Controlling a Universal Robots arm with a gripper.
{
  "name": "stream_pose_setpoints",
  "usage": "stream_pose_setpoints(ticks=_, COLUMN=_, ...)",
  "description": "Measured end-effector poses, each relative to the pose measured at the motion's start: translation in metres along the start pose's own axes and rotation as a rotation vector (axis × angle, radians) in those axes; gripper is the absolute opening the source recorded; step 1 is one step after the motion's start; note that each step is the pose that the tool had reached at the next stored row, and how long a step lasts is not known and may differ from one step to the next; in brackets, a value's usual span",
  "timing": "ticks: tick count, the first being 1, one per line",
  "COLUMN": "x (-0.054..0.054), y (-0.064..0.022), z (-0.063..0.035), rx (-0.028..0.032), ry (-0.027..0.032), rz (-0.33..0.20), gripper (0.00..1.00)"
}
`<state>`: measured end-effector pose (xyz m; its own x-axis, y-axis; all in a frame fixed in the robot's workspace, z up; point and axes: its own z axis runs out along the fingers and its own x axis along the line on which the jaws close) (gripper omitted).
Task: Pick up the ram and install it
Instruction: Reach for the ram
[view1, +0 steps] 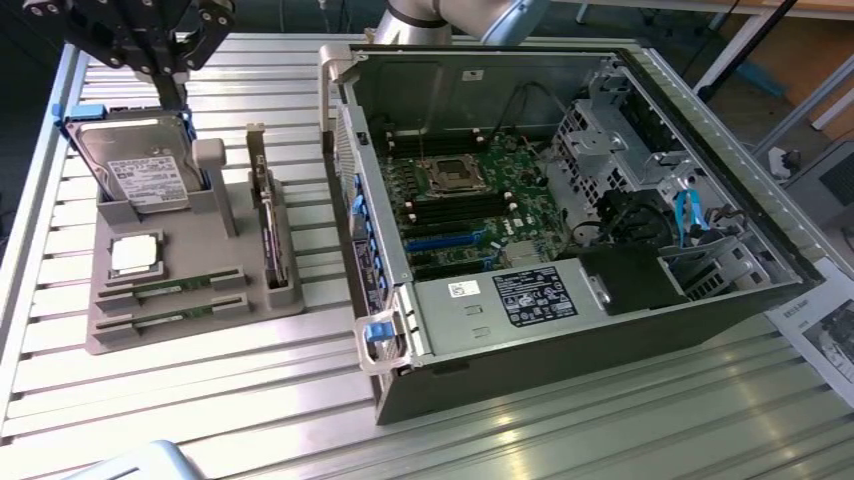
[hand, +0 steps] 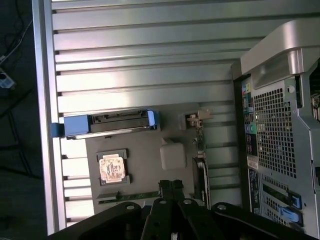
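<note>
Listing by view, exterior first.

**Exterior view**
- Tool: at eleven o'clock in the frame, fingers pressed together, gripping nothing, hanging above the hard drive.
- Fixture: grey holder on the slatted metal bench, at nine o'clock from the computer case.
- Contents of the fixture:
  - hard drive, upright at its twelve o'clock end
  - processor chip, flat near the centre
  - expansion card, on edge along its three o'clock side
  - ram, lying in a slot toward the six o'clock end
  - second ram, alike, in the next slot at six o'clock from the first
- Computer case: side panel off, motherboard exposed, dark memory slots beside the processor socket. Whether any slot is filled cannot be told.

**Wrist view**
- Tool: fingers shut against each other, empty.
- Beneath it: fixture, hard drive with blue end caps, processor chip, and the ram as a thin green line close by the fingertips. By judgement the ram lies lower than the fingertips and is not touched.
- Computer case: rear grille standing beside the fixture.

**Task status, judged**
- Nothing done.
- Both strips sit in their holder.
- The tool is at the hard-drive end, well apart from them.
- Pick-up and installation are both outstanding.
</note>
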<state>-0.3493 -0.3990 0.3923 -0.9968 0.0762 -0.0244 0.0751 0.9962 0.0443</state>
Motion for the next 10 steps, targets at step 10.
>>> stream_pose_setpoints(ticks=10, x=0.022, y=-0.0017, z=-0.0004, rx=-0.0001, ry=-0.0001, rz=0.000, gripper=0.10)
